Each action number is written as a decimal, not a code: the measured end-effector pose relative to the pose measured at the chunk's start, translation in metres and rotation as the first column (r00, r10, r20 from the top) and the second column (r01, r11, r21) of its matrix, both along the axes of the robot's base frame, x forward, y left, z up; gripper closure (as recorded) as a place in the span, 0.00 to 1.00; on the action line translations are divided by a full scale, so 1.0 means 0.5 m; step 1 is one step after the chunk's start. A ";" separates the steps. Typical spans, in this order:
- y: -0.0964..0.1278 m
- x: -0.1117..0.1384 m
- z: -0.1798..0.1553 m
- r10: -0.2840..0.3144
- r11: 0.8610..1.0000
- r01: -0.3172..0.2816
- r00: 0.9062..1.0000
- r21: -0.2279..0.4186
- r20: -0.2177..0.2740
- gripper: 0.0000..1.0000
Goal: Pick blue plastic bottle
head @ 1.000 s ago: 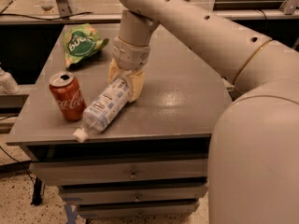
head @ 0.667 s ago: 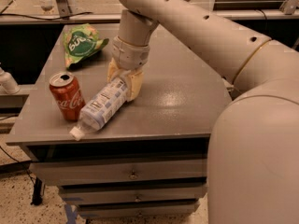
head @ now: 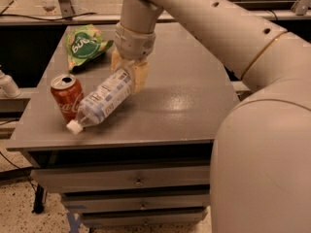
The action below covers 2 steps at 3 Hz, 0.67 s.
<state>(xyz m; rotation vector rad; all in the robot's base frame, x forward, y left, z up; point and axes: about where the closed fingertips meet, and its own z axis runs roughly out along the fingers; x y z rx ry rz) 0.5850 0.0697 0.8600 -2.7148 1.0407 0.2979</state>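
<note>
We record three containers on the grey table. The blue plastic bottle is clear-walled; we cannot tell whether it holds any liquid. Its white cap is on. The red Coca-Cola can stands upright near the left edge, and its contents cannot be seen. The green snack bag lies flat at the far left corner. The drawers below the top are shut.

The bottle lies slanted across the left half of the table, cap end towards the near left and base end towards the far right. A pale white-blue printed label wraps most of its body. It is longer than the can is tall. We cannot tell whether the cap end rests on the table or sits just above it.

The gripper is at the bottle's base end, pointing down from the arm, which reaches in from the upper right. Its cream-coloured fingers are closed on the base, one on either side.

The can stands just beside the bottle's neck end, on its left; we cannot tell whether they touch. The bag is well apart, beyond the can.
</note>
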 end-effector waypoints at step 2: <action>0.005 -0.002 0.183 -0.101 0.994 0.098 0.989 0.037 0.104 1.00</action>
